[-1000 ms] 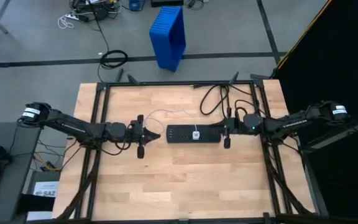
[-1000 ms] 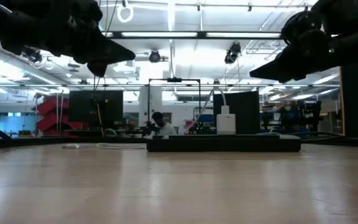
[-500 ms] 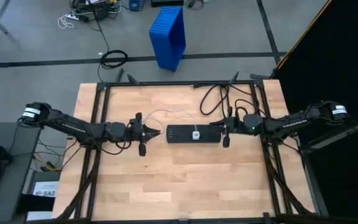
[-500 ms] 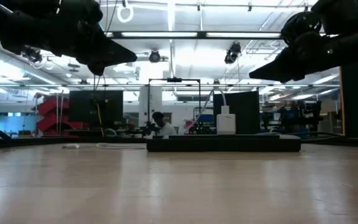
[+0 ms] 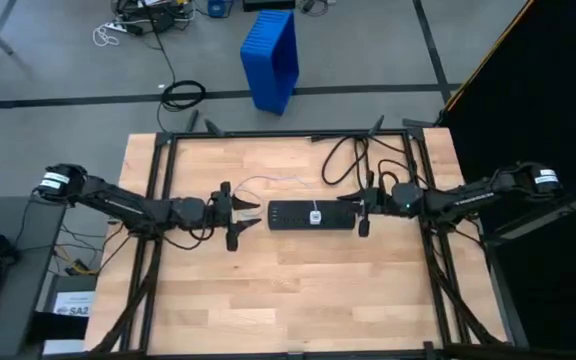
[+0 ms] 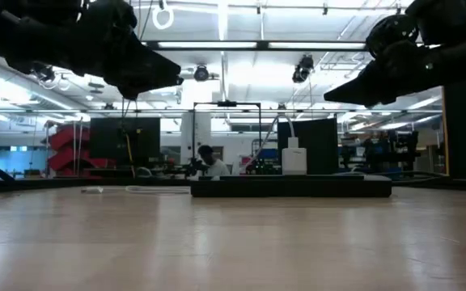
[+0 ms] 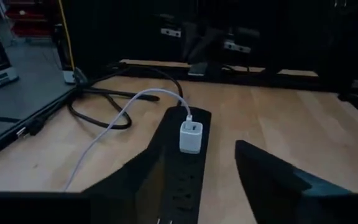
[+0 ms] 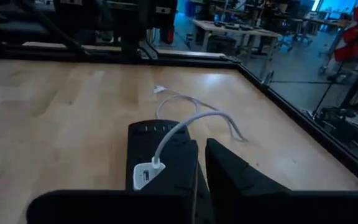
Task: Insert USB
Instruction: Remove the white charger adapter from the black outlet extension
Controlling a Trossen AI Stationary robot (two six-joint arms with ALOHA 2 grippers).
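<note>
Already plugged: USB runs from the white charger on the power strip, which lies lengthwise between spread left gripper and near-closed right gripper; loose end nearer left.

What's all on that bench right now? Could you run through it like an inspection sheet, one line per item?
Surface: bare wooden table inside a black frame.
Job's things: white USB cable plugged into a white charger that sits in the black power strip; its free end lies on the wood.
Clutter: nothing seen on the table.
Grippers: left tool open, hovering off the strip's left end; right tool over the strip's right end, nearly closed, holding nothing.
Cables: thick black power cord loops to the table's far edge.
Surroundings: blue crate and cable coils on the floor; a person far off in the low view.
</note>
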